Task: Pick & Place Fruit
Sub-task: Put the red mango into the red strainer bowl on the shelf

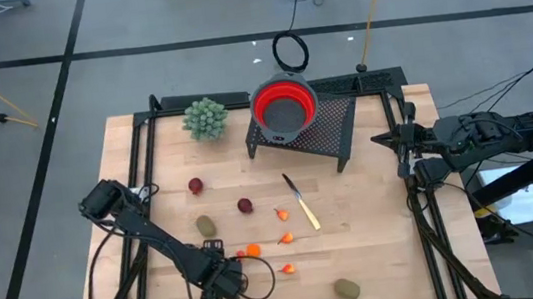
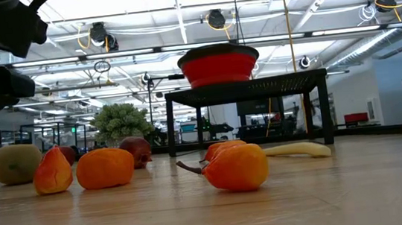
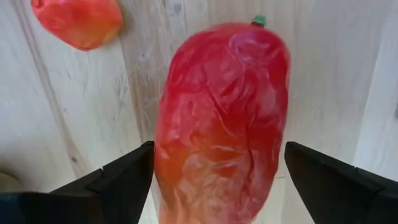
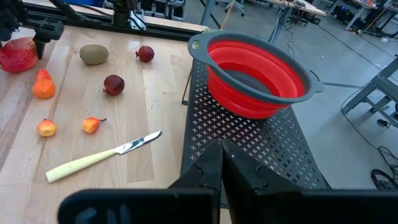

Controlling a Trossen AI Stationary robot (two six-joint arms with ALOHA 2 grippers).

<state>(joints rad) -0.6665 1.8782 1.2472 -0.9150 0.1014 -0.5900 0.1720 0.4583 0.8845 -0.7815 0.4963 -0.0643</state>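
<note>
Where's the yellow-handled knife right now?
In the high view the knife lies flat near the table's middle, just in front of the black mesh stand, between the dark red ball and the waiting right gripper.

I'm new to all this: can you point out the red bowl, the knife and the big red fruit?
red bowl (image 4: 258, 74), right wrist view, inner wall.
knife (image 4: 74, 165), right wrist view, yellow handle.
big red fruit (image 3: 221, 124), left wrist view, middle of its skin.

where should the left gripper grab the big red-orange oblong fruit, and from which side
Grip the red-orange oblong fruit across its narrow middle, coming straight down from above. It lies flat on the table, and the open left gripper already has a finger either side of it.
</note>
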